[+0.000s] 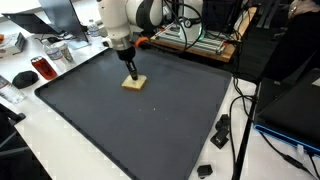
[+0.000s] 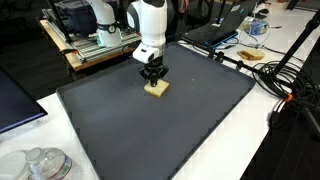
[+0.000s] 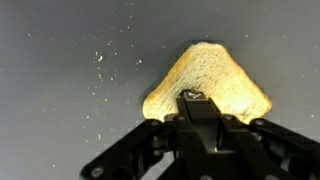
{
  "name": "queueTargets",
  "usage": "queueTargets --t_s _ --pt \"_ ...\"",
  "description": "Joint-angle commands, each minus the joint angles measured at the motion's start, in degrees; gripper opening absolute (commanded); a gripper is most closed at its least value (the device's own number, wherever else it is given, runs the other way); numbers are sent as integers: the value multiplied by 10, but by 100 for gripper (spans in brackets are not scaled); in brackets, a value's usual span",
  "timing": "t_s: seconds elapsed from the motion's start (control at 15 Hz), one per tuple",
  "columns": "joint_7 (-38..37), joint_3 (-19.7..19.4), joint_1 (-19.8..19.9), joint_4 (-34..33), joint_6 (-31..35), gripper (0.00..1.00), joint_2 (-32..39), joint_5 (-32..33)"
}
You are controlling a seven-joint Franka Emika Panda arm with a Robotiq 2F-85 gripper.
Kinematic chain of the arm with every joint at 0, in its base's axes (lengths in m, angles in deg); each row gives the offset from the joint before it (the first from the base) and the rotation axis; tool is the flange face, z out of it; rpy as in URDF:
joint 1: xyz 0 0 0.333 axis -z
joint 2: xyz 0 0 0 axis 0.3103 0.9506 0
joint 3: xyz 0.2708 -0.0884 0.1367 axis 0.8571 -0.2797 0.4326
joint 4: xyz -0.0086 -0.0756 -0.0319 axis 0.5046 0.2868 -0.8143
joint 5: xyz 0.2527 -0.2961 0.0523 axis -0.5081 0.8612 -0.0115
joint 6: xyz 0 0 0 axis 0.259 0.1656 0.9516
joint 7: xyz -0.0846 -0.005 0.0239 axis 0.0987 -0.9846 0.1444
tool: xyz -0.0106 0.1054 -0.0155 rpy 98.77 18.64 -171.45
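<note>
fingers [image 3: 196, 118] mostly closed, with a small gap left between them. that is how my gripper [image 3: 192, 97] stands, pointing straight down at the slice of bread [image 3: 212, 72]. the tips rest at the near edge of the slice, against its pale crust. i cannot tell whether any of it is pinched between them. the slice lies flat on the dark mat [image 3: 50, 50], its rounded top turned away from me. a scatter of pale crumbs [image 3: 100, 60] lies on the mat just beside it. in both exterior views the bread sits toward the far part of the mat, well away from the near edge, with me directly over it. in an exterior view my white arm [image 1: 125, 15] comes down from above. the mat lies on a white table [image 1: 60, 150], and black cables [image 1: 222, 128] lie near the mat's edge.
</note>
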Motion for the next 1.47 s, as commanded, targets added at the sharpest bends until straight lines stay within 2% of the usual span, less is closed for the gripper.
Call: queueTargets --t_s 0.0,1.4 --pt "4 4 -4 -6 6 5 26 -14" --pt "-8 -26 -5 57 7 5 -76 5"
